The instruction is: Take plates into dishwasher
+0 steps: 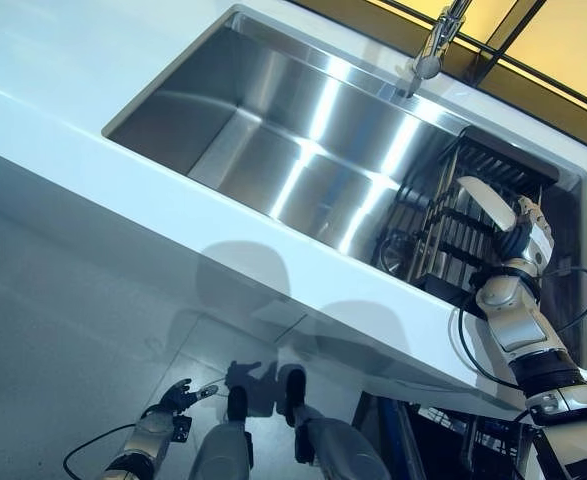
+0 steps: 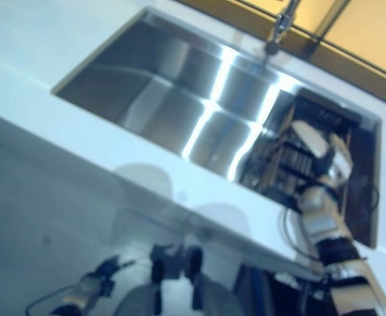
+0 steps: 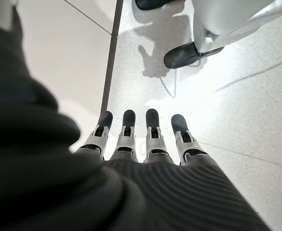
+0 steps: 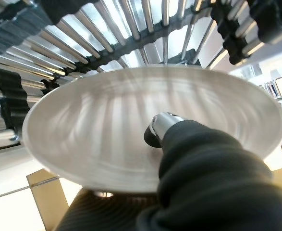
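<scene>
A white plate (image 1: pixel 488 200) is held tilted over the black wire dish rack (image 1: pixel 451 245) at the right end of the steel sink (image 1: pixel 273 130). My right hand (image 1: pixel 526 235) is shut on the plate. In the right wrist view the thumb (image 4: pixel 161 128) presses on the plate's face (image 4: pixel 97 130), with the rack's bars (image 4: pixel 107 29) just beyond; the fingers are hidden behind the plate. My left hand (image 1: pixel 173 397) hangs low near the floor, far from the sink. Its fingers (image 3: pixel 126 132) are straight and hold nothing.
A white counter (image 1: pixel 73 130) surrounds the sink, with a faucet (image 1: pixel 438 40) at the far edge. Below the counter's front edge at the lower right, a dark wire structure (image 1: pixel 443 435) shows. Pale tiled floor (image 3: pixel 256 106) lies under the left hand.
</scene>
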Controlling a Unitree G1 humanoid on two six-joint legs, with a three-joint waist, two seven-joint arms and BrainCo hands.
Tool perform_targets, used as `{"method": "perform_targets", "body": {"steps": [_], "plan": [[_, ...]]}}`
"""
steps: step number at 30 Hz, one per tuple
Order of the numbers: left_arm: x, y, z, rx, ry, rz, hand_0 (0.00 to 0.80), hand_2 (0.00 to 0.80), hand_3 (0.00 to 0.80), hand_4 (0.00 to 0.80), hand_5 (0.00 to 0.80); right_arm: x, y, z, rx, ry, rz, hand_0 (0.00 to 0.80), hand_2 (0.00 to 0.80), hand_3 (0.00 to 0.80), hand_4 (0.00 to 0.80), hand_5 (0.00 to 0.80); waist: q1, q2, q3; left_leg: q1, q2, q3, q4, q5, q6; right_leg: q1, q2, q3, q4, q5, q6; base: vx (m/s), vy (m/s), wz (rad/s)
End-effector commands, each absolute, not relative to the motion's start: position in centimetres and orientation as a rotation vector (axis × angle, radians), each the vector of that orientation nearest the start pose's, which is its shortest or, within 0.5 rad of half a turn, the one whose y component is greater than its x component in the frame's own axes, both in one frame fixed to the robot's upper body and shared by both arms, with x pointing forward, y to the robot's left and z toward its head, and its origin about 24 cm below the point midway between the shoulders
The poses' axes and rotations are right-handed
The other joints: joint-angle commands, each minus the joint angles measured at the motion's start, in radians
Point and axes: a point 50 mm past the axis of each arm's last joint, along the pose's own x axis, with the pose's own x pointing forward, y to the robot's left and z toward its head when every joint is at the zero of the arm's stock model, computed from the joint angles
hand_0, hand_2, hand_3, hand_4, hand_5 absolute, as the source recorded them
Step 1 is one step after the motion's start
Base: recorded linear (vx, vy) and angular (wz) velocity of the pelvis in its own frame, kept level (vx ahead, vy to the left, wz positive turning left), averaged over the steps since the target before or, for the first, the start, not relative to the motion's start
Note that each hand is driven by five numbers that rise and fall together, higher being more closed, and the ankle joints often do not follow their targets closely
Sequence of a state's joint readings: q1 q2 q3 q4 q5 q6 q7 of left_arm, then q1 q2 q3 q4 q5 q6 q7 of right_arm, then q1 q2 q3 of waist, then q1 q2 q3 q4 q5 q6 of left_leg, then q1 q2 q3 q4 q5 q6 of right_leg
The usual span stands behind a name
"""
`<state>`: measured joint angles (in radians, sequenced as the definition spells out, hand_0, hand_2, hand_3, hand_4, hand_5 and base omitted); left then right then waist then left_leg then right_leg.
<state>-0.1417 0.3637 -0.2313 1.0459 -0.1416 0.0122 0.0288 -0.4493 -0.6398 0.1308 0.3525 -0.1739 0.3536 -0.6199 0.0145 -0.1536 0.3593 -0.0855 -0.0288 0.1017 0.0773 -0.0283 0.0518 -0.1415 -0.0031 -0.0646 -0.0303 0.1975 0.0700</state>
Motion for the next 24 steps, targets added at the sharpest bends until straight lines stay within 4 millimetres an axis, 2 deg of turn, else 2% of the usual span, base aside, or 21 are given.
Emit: {"method": "perform_targets", "body": {"steps": [1,12,18,24], "plan": [[18.1,25.3,-11.7,0.340,0.905,0.061,0.000,0.000,0.000,0.000,0.000,31.7,-29.5,16.0,-0.883,-0.168,-0.802,0.800,0.800,0.800,0.800,0.800,0.005,0.046,-0.048,0.013,-0.049,-0.019,-0.096,-0.081,0.087,0.037,0.023,-0.018,0.080,-0.210,0.007,-0.014,0.016,-0.09],[17.9,24.9,-11.9,0.333,0.903,0.056,0.000,0.000,0.000,0.000,0.000,30.8,-28.6,18.1,-0.948,-0.331,-0.809,0.800,0.800,0.800,0.800,0.800,-0.014,0.061,-0.056,0.022,-0.054,-0.006,-0.108,-0.077,0.091,0.032,0.023,-0.002,0.082,-0.205,0.016,-0.015,0.020,-0.04],[18.0,24.9,-11.9,0.332,0.907,0.057,0.000,0.000,0.000,0.000,0.000,30.2,-28.8,19.5,-1.025,-0.396,-0.829,0.800,0.800,0.800,0.800,0.800,-0.021,0.065,-0.064,0.029,-0.055,-0.002,-0.115,-0.076,0.092,0.033,0.022,0.004,0.083,-0.205,0.021,-0.017,0.025,-0.06],[18.0,25.0,-11.9,0.333,0.912,0.060,0.000,0.000,0.000,0.000,0.000,29.9,-29.0,19.9,-1.061,-0.420,-0.830,0.800,0.800,0.800,0.800,0.800,-0.024,0.062,-0.073,0.033,-0.055,-0.001,-0.116,-0.077,0.093,0.034,0.022,0.006,0.084,-0.205,0.024,-0.004,0.010,-0.03]]}}
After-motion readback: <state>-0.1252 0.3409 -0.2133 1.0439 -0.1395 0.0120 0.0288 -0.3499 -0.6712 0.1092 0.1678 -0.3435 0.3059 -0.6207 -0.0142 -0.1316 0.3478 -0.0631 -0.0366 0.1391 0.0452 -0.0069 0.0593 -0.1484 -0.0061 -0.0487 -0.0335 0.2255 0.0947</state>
